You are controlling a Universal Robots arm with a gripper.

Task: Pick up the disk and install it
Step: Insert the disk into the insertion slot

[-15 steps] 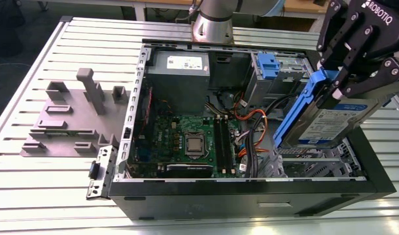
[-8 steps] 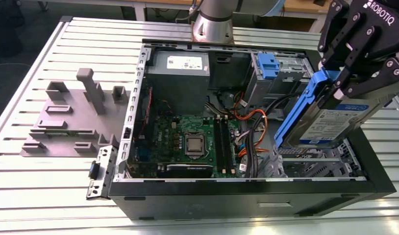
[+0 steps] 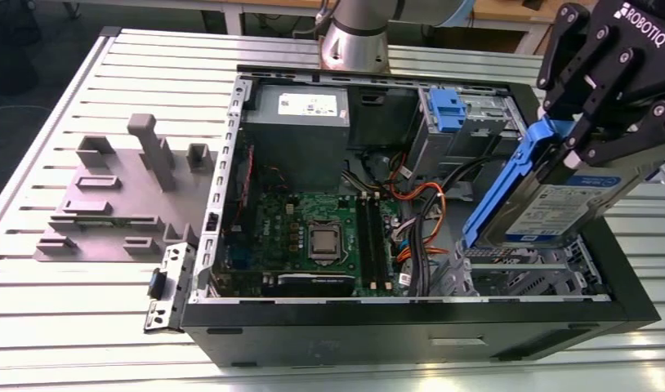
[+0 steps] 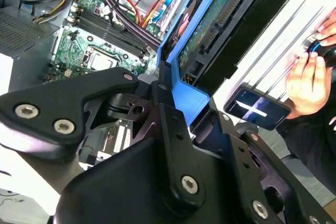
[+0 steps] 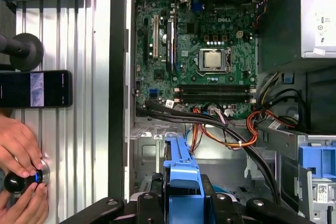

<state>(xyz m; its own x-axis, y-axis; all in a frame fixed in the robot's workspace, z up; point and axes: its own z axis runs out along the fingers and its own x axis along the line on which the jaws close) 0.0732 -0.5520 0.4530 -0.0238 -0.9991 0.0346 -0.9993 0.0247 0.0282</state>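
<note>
Disk apparently inside the hand

The gripper hangs at the exterior view's right; jaws clamped on the disk.

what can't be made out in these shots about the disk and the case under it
- Exterior view: the hand covers the upper end of the disk, hiding part of its label.
- Exterior view: the tilted disk hides the part of the drive cage behind it.
- First wrist view: the hand and the picture's edge cut off most of the disk.
- Second wrist view: the hand's own body hides where it clamps the disk.
</note>
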